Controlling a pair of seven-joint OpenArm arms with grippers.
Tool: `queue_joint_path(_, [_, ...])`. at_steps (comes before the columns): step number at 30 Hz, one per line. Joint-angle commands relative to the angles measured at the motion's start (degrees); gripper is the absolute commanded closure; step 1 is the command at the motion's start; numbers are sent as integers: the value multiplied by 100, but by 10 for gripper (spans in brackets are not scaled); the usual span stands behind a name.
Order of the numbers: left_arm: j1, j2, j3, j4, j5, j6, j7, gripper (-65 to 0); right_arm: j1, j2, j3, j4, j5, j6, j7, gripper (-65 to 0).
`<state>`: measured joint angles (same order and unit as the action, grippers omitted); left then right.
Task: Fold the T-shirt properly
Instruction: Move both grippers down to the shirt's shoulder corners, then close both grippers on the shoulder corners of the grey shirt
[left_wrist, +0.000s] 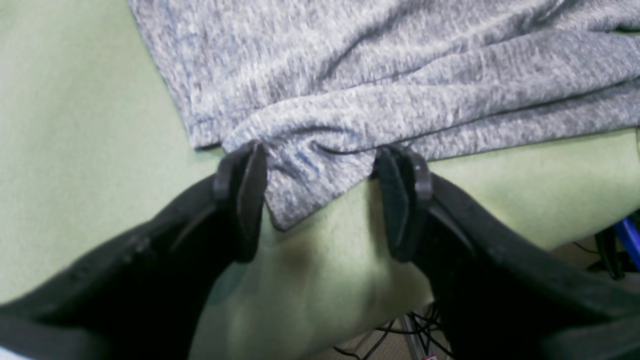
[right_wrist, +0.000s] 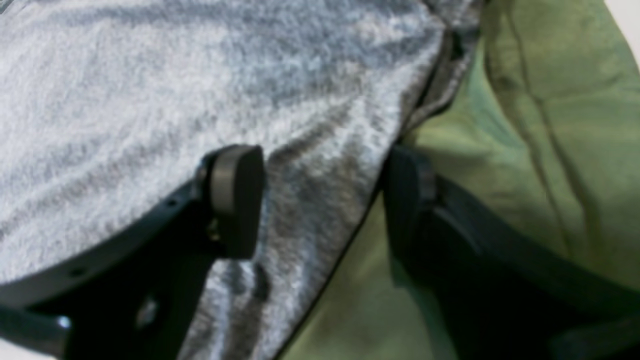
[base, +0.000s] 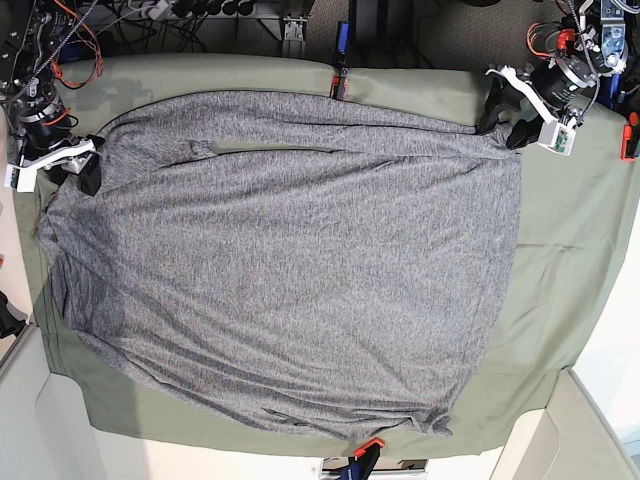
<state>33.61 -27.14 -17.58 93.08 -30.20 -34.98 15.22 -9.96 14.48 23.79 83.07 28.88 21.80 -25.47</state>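
A large heather-grey T-shirt (base: 280, 270) lies spread nearly flat across an olive-green cloth (base: 570, 250) that covers the whole work surface. The cloth is fastened at its edges by orange clamps: one at the far edge (base: 337, 82), one at the near edge (base: 367, 446) and one at the right side (base: 629, 135). The shirt fills most of the surface, its fabric lightly rippled, with a long strip lying folded along the far edge.

In the base view the left gripper (base: 503, 118) sits at the shirt's far right corner. Its wrist camera shows the two black fingers (left_wrist: 247, 192) spread apart, with a pointed corner of the grey fabric (left_wrist: 300, 185) lying between them on the green cloth (left_wrist: 90, 150); the tips touch the fabric edge without pinching it.

The right gripper (base: 88, 172) is at the shirt's far left end. In its wrist view the fingers (right_wrist: 235, 200) also stand apart, one resting on the grey knit (right_wrist: 150, 100), the other on the green cloth (right_wrist: 550, 125) just beside the shirt's edge, so the edge runs between them.

Beyond the far edge of the surface are tangled cables and dark equipment (base: 200, 15). Pale panels (base: 50, 430) flank the near corners.
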Motion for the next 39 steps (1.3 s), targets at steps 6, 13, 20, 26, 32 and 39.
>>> queue_joint_path(6, [4, -66, -37, 48, 210, 22, -37, -9, -7, 59, -52, 26, 0, -17, -199, -249])
queue_joint_path(13, [7, -66, -284, 214, 214, -321, -39, 0, -9, 61, -50, 66, -256, -13, -201, -39])
queue_joint_path(20, [192, -66, -748, 483, -256, -502, -37, 0, -7, 59, 170, 422, -254, -15, -450, 0])
queue_joint_path(26, [374, -68, -1128, 820, -546, -502, -37, 0, -4, 63, 621, 807, -149, -15, -603, 0])
queue_joint_path(32, [205, -85, -1132, 1005, -603, -502, -37, 0, 28, 61, 658, 804, 4, -13, -411, 0])
queue_joint_path(39, [-343, -326, -1040, 925, -490, -502, -35, 0, 483, 57, 656, 573, 2, -9, -411, 0])
